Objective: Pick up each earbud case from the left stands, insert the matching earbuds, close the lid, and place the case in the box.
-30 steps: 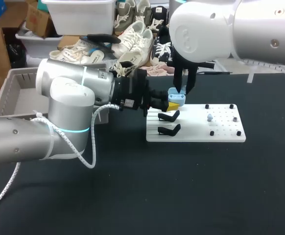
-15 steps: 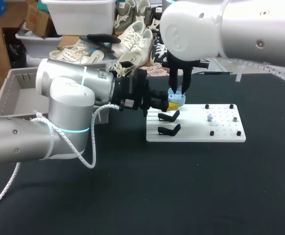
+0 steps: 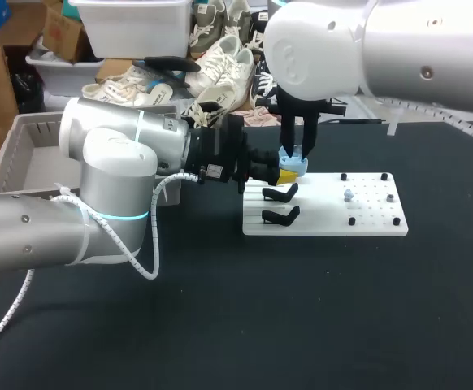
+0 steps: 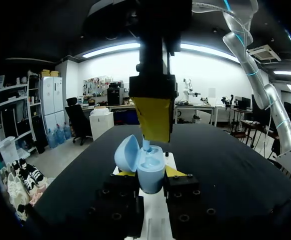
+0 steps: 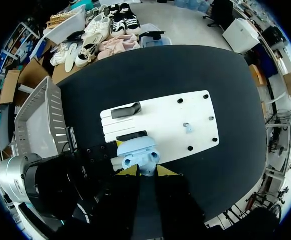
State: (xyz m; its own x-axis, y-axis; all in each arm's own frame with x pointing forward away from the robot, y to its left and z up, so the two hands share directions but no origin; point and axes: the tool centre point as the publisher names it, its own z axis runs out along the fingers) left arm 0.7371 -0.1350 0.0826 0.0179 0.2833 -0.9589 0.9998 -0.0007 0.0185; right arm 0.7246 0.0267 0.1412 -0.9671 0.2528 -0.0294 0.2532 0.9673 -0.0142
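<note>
While open, case (in left pincer).

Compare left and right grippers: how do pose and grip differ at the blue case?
Pose: the left gripper comes in level from the side; the right gripper points straight down from above.
Grip: the left gripper is shut on the open earbud case, clamping its body from two sides; the right gripper hangs over the case's open top, and what it holds, if anything, is hidden.
Shared: both meet at the case, over the white board.
</note>
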